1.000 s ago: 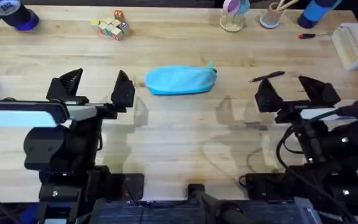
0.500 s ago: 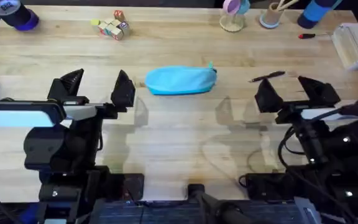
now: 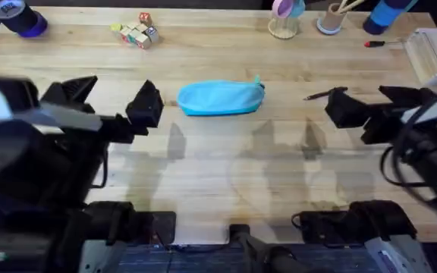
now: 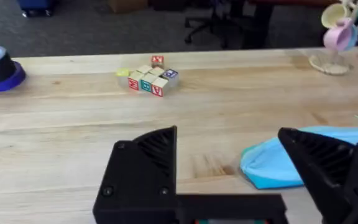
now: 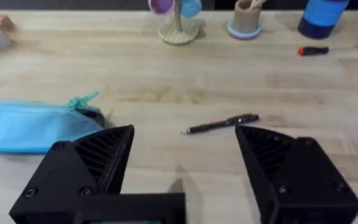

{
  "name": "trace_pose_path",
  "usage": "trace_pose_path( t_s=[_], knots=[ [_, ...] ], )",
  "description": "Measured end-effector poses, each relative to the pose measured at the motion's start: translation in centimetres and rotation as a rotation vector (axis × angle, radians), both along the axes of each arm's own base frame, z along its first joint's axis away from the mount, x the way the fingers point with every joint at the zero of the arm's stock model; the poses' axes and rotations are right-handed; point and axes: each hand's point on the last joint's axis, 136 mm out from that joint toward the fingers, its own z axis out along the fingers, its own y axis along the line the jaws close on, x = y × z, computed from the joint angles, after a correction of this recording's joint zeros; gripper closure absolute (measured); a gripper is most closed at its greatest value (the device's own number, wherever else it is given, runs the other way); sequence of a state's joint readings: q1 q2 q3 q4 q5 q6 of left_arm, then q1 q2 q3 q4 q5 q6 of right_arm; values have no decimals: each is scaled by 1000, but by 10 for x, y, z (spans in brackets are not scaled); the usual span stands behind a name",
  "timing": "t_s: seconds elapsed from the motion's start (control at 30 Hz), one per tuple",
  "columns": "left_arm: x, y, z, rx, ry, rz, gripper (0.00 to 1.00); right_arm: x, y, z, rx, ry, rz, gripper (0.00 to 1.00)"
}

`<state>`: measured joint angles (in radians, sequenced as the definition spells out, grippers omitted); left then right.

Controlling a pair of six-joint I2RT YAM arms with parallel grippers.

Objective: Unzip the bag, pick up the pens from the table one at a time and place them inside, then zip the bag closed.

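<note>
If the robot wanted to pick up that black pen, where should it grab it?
Probably around the middle of the black pen, coming straight down from above. It lies flat on the table, apart from the bag, so the open right pincer could straddle its slim barrel crosswise.

Bare table (image 3: 226, 163) between grippers and bag (image 3: 220, 98)

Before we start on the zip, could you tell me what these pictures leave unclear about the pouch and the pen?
- Bag: in the overhead view the zip line is too small to tell whether it is shut.
- Bag in the left wrist view: its far end is cut off by the picture's edge and a finger.
- Pen: cap or tip end too small to tell.
- Pen in the overhead view: partly hidden by the right gripper.
</note>
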<state>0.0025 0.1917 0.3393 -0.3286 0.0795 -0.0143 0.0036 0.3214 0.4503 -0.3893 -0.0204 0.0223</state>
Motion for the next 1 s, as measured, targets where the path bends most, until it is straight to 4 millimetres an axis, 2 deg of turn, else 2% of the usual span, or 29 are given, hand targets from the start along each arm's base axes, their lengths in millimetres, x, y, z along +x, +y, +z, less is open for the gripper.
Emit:
trace_pose_path(
  t_s=[0.27,0.53,0.77,1.0],
  knots=[
    [12,-15,39,84,135,-112,8,4,0,31,0,148,3,5],
    [33,-27,54,122,262,-209,8,13,4,49,10,232,22,5],
    [52,-37,46,98,369,-279,8,17,12,51,30,249,60,5],
    [58,-53,33,74,418,-387,8,17,13,52,35,248,69,5]
  ],
)
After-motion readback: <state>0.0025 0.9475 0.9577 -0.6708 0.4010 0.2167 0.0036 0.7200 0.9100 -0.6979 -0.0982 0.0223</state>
